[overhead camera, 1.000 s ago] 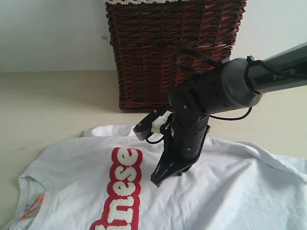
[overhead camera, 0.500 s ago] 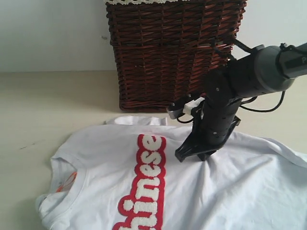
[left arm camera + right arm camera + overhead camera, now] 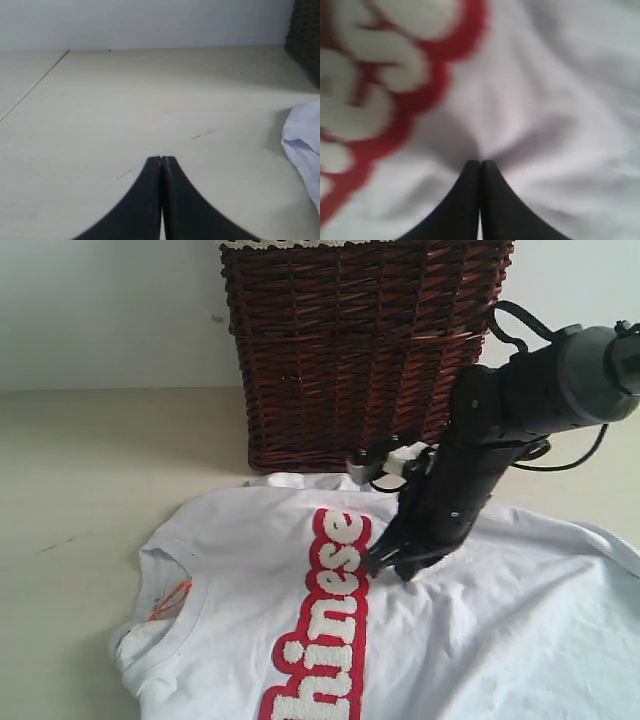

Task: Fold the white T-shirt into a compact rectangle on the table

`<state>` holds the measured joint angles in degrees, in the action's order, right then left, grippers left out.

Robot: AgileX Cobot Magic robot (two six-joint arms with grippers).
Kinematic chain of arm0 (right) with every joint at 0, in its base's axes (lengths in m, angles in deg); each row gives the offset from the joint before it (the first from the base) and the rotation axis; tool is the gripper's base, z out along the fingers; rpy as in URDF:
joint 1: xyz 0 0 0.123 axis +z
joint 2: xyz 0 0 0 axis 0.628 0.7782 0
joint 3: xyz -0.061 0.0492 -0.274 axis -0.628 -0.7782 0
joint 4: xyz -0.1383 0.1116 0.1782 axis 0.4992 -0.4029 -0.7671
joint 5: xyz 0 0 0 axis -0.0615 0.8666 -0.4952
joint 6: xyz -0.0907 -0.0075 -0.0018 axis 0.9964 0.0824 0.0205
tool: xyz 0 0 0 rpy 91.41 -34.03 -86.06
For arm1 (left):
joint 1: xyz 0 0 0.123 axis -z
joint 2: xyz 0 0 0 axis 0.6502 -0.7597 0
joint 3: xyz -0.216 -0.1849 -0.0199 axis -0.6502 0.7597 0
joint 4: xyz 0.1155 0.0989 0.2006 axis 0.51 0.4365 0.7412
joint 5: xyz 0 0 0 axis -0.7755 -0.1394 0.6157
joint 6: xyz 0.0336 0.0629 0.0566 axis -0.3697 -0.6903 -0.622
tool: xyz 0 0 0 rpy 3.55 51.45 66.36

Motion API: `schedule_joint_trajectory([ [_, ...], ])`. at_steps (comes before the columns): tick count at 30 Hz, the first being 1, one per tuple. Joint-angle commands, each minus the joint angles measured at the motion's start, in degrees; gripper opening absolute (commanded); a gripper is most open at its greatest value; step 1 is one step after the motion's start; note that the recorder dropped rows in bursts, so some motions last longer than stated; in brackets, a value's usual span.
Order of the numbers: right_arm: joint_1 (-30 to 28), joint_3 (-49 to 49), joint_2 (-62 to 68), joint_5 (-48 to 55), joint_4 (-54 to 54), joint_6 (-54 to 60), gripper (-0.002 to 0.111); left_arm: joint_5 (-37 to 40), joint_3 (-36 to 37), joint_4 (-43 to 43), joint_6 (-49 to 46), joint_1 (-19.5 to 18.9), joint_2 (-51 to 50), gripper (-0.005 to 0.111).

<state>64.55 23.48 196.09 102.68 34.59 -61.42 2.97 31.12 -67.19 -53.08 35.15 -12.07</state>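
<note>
The white T-shirt (image 3: 500, 640) lies spread on the table (image 3: 90, 460) in front of the basket, with its red-outlined letters (image 3: 330, 620) running down the middle and an orange tag (image 3: 172, 602) at the neck. My right gripper (image 3: 395, 568) points down just right of the letters, its jaws shut on a pinch of the shirt. In the right wrist view the cloth (image 3: 560, 100) puckers toward the closed right gripper (image 3: 480, 162). My left gripper (image 3: 161, 158) is shut and empty over bare table (image 3: 125, 100), with a shirt edge (image 3: 305, 145) off to one side.
A dark red wicker basket (image 3: 350, 350) stands on the table right behind the shirt and close to my right arm. Its corner (image 3: 305, 30) shows in the left wrist view. A pale wall runs along the back.
My right gripper has travelled to the right across the exterior view, and the shirt has slid right with it, bringing more of the lettering and the neck into view.
</note>
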Motion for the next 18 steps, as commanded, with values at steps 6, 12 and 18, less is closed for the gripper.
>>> schedule_joint_trajectory([
  [6, 21.5, 1.2, -12.08, 2.62, -19.03, 16.47, 0.0, -0.48, -0.07, -0.12, -0.06, 0.38, 0.28, 0.0],
  [12, 40.08, 1.35, -1.3, -3.99, -6.08, 0.55, 0.0, -0.48, -0.07, -0.12, -0.06, 0.38, 0.28, 0.0],
  [18, 42.66, 1.35, 1.01, 0.5, 11.47, -15.62, 0.0, -0.48, -0.07, -0.12, -0.06, 0.38, 0.28, 0.0],
])
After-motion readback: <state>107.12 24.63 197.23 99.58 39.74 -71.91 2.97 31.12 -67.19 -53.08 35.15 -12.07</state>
